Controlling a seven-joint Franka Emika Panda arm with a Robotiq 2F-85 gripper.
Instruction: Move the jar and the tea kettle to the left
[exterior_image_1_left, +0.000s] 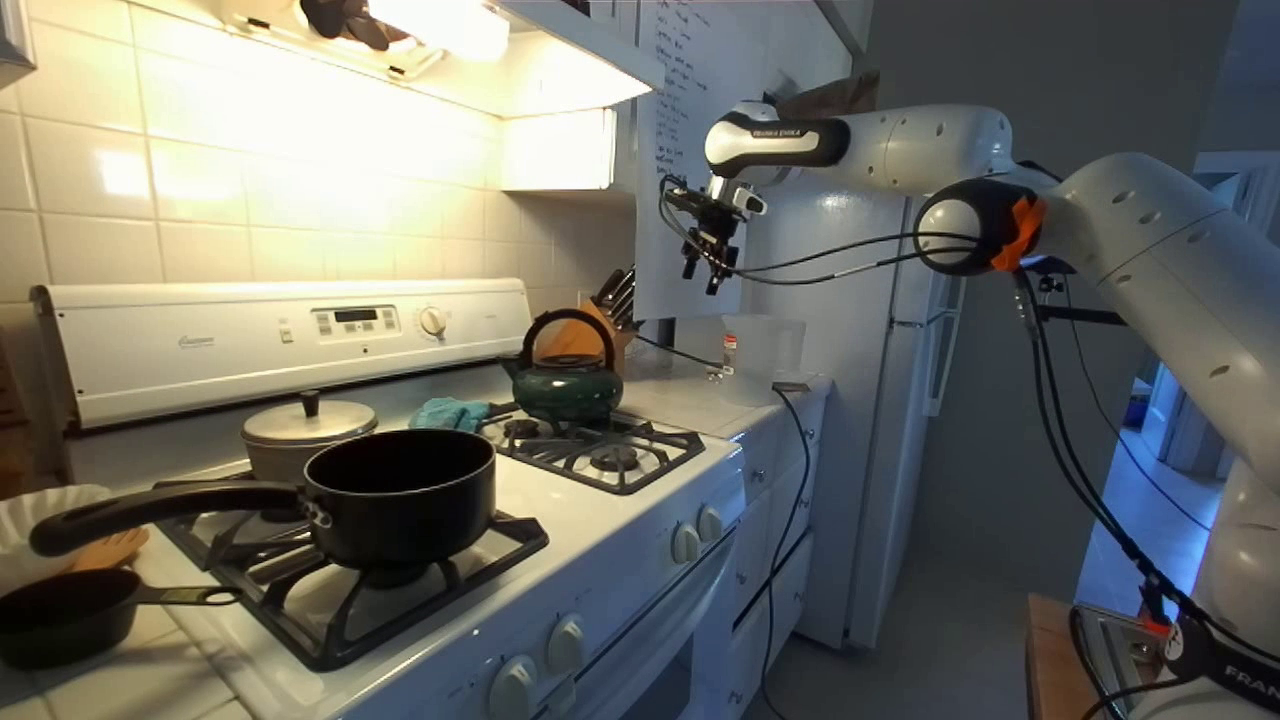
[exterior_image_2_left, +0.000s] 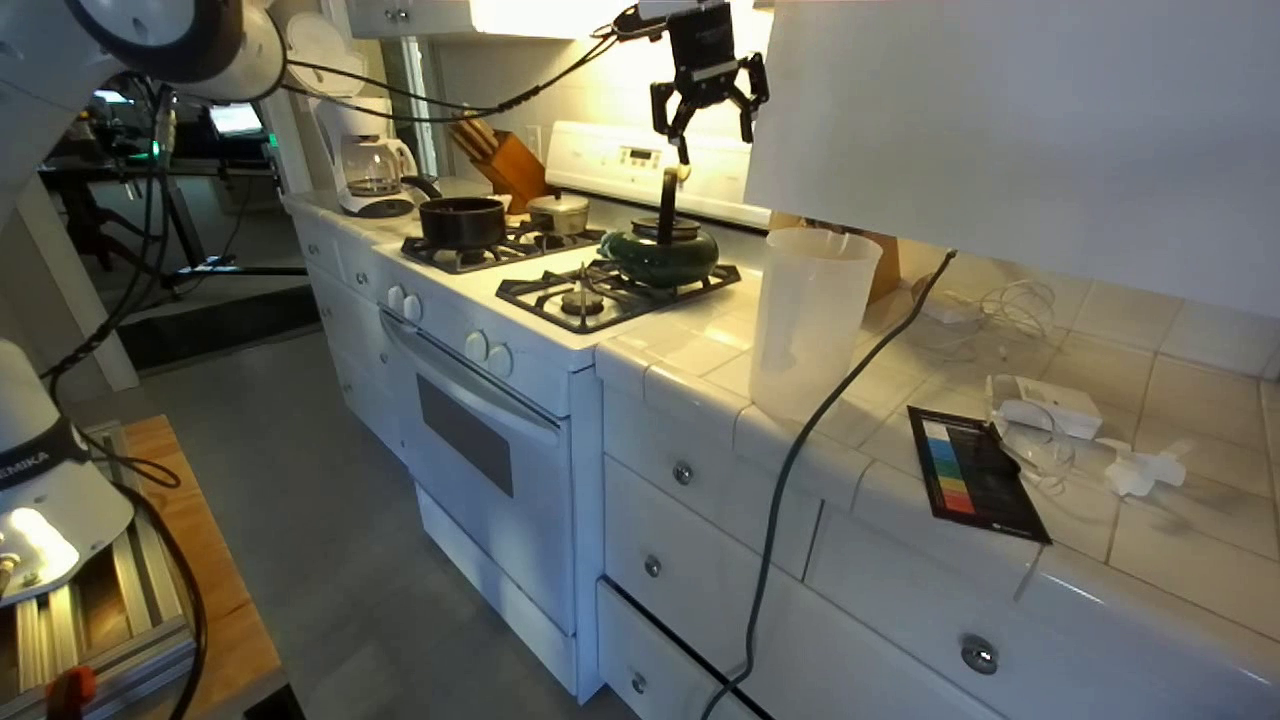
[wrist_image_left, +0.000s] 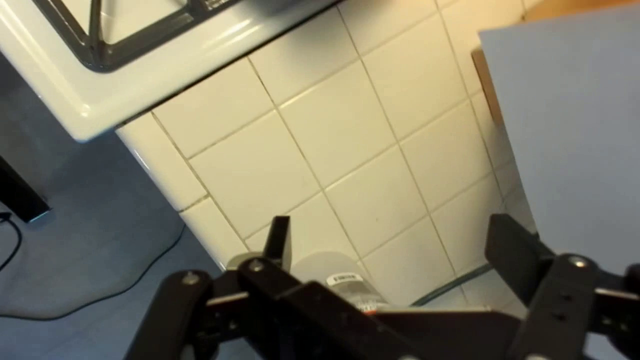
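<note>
The jar is a tall frosted see-through container (exterior_image_1_left: 765, 355) on the tiled counter right of the stove. It also stands upright in an exterior view (exterior_image_2_left: 812, 320), with a label facing the camera. In the wrist view the jar (wrist_image_left: 320, 270) shows at the bottom, partly hidden by the gripper. The dark green tea kettle (exterior_image_1_left: 567, 390) with its arched black handle sits on the stove's burner grate near the counter; it also shows in an exterior view (exterior_image_2_left: 660, 258). My gripper (exterior_image_1_left: 701, 275) is open and empty, high above the counter, apart from both things. Its spread fingers show in the wrist view (wrist_image_left: 387, 232).
A white panel (exterior_image_2_left: 1000, 140) hangs beside the gripper. A black long-handled pot (exterior_image_1_left: 400, 500) and a silver lidded pot (exterior_image_1_left: 310, 440) stand on the stove. A knife block (exterior_image_1_left: 580, 338) is behind the kettle. A black cable (exterior_image_2_left: 790, 470) crosses the counter edge near a colour card (exterior_image_2_left: 975, 475).
</note>
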